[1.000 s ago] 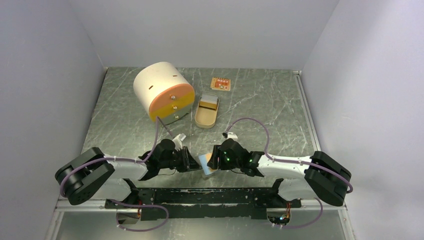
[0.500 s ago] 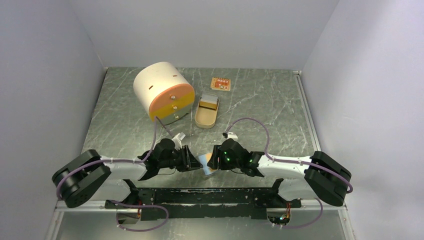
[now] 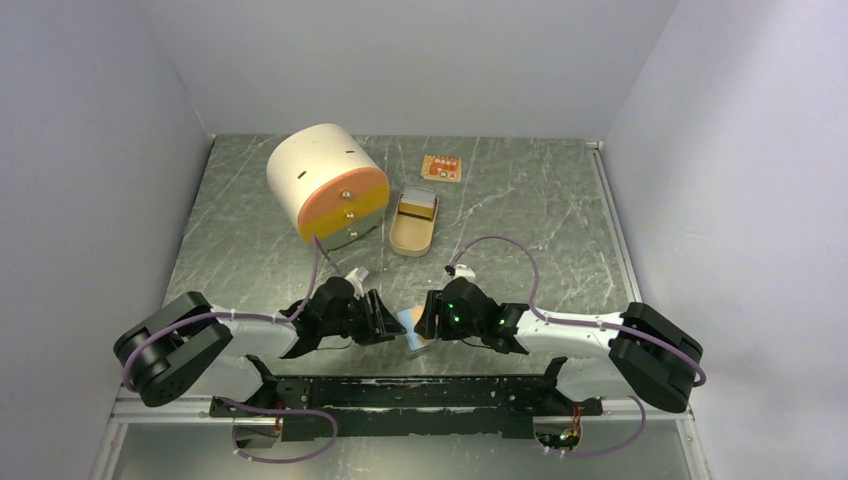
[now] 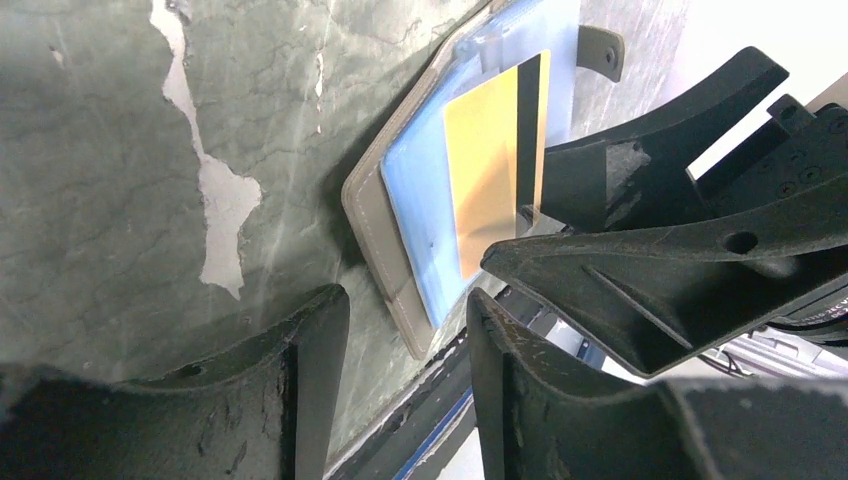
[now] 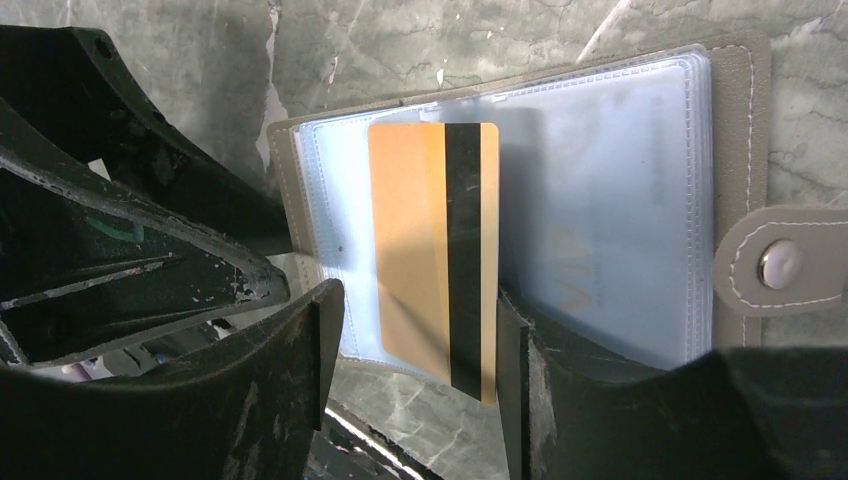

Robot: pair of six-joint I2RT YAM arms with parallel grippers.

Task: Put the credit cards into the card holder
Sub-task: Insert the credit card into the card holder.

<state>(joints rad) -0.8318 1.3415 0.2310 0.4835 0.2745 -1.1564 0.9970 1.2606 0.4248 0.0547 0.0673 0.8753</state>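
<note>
The card holder (image 5: 740,110) is a taupe wallet with clear plastic sleeves and a snap tab. It lies open on the table's near edge between my two grippers (image 3: 412,332). A gold-orange credit card (image 5: 410,230) with a black stripe lies on its left sleeve, its lower end sticking out past the wallet's edge. My right gripper (image 5: 420,297) is open and straddles that end; the card's striped edge is against one finger, with a gap at the other. My left gripper (image 4: 405,300) is open and holds nothing, just short of the holder's corner (image 4: 375,200). The gold card (image 4: 485,170) shows beyond it.
A tan oval tin (image 3: 412,222) and a white drum with an orange face (image 3: 325,183) stand mid-table. A small orange card (image 3: 441,167) lies at the back. The table's near edge and the black rail (image 3: 400,392) run just below the holder.
My left gripper's jaws have spread apart and its arm has shifted slightly. The right gripper, the gold card and the holder have stayed where they were.
</note>
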